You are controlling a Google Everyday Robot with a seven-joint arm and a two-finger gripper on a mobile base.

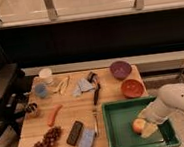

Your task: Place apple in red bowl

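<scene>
No words, numbers or signs can be read on anything here. The gripper (149,127) is down in the green tray (125,142), just beside the apple (137,126), and no letters can be made out on it. The dark flat thing (74,132) and the blue packet (87,140), off to the left of the gripper, are too small to tell any writing on.

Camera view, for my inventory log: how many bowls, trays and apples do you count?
Bowls: 2, red bowl and purple bowl
Trays: 1, green tray
Apples: 1, apple in green tray, end effector at it
Total: 4
</scene>
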